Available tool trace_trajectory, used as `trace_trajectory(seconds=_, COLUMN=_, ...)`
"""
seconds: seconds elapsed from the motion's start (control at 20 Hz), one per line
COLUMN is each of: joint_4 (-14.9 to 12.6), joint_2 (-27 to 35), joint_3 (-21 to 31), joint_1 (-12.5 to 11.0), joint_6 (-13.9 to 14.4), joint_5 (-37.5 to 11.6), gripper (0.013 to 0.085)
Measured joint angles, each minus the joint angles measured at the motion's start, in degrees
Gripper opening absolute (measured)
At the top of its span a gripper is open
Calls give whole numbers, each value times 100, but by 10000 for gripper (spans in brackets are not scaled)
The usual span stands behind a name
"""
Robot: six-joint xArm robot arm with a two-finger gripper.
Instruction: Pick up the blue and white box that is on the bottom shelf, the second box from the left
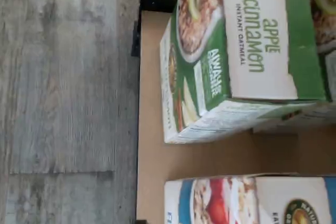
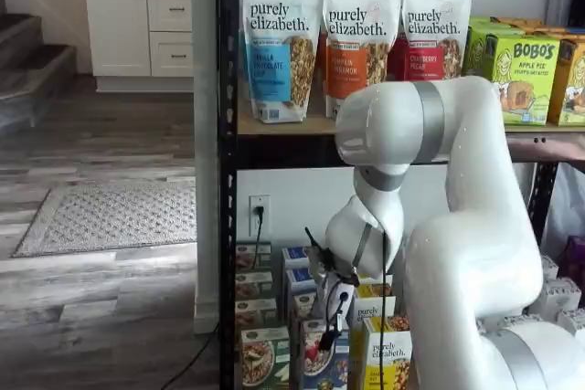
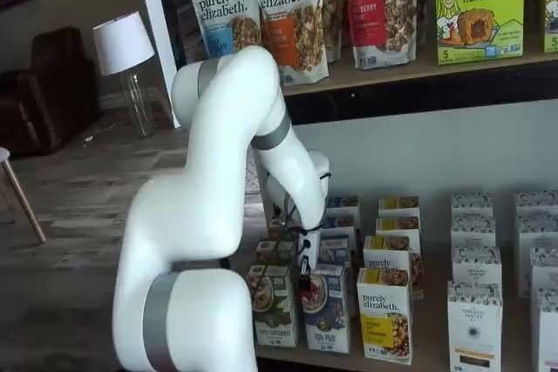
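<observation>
Now hovering just above the blue and white box, standing upright in the front row of the bottom shelf, beside the green-and-white carton; jaws standing apart, box directly below.

I'm standing in a lived-in home: white cabinet drawers, a patterned rug lying on grey wood flooring, a table lamp and a dark armchair sitting beside a grocery-stocked rack.
</observation>
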Motion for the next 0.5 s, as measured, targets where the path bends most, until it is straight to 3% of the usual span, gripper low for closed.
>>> trace_trajectory(seconds=0.5, joint_4=-91, joint_2=333, joint_3=-415, joint_1=-28, joint_6=78, joint_5=42, gripper=850)
